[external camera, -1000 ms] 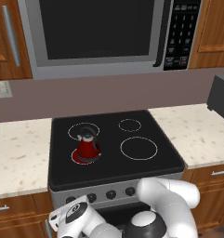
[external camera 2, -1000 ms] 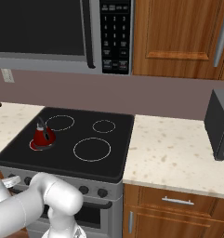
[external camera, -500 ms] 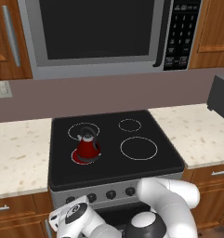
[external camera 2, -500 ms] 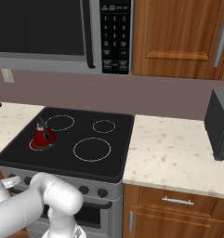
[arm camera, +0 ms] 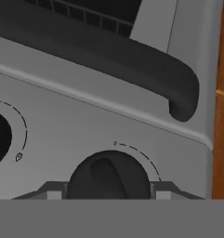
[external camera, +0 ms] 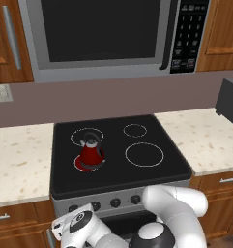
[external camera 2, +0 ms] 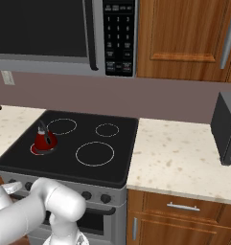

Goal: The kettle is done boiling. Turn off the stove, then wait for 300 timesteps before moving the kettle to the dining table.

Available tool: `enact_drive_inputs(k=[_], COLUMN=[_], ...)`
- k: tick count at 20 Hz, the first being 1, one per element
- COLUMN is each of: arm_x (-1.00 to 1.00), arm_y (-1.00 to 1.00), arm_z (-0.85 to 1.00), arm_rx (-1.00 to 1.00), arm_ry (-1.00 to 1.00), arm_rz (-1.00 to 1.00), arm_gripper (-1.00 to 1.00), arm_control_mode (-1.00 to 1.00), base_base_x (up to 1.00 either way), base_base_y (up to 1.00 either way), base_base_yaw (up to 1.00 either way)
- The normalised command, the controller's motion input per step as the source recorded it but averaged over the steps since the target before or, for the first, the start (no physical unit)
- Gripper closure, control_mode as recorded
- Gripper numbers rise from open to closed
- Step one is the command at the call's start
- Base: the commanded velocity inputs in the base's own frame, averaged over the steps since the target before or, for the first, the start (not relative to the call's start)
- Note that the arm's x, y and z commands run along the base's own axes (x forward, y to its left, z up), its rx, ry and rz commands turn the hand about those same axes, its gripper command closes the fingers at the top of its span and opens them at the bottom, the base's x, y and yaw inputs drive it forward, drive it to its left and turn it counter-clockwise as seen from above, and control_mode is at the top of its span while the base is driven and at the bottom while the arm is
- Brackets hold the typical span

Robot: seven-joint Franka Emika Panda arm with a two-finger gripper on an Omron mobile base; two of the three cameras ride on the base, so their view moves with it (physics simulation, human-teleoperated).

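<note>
While no lettering reads, tool (arm camera: 108,195) pinching stove (external camera: 118,145) knob (arm camera: 108,179), dashed arc around it, kettle (external camera: 91,154) on burner.

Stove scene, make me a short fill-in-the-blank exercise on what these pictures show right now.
1. The small red cone-shaped kettle sits on the ____ burner ring of the black glass stove nearest the robot.
2. The hand has its fingertips on either side of a dark round ____.
3. Above the stove hangs a steel ____ with a black door.
4. The burner ring under the kettle glows ____.

Missing words: left; knob; microwave; red
</note>
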Motion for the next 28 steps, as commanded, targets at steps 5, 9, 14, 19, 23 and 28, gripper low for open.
enact_drive_inputs(k=[5,9,14,19,23,28], arm_x=[0.00,-0.01,-0.05,-0.07,-0.05,-0.02], arm_y=[-0.19,-0.16,-0.15,-0.14,-0.16,-0.16], arm_z=[-0.11,-0.17,-0.17,-0.16,-0.15,-0.07], arm_rx=[0.27,0.26,0.26,0.27,0.28,0.29], arm_ry=[-0.03,-0.04,-0.07,-0.09,-0.09,-0.07], arm_rz=[0.00,0.00,0.00,0.00,0.00,0.00], arm_gripper=[1.00,1.00,1.00,1.00,1.00,1.00], arm_control_mode=[-1.00,-1.00,-1.00,-1.00,-1.00,-1.00], base_base_x=[0.00,0.00,0.00,0.00,0.00,0.00], base_base_y=[0.00,0.00,0.00,0.00,0.00,0.00], base_base_yaw=[0.00,0.00,0.00,0.00,0.00,0.00])
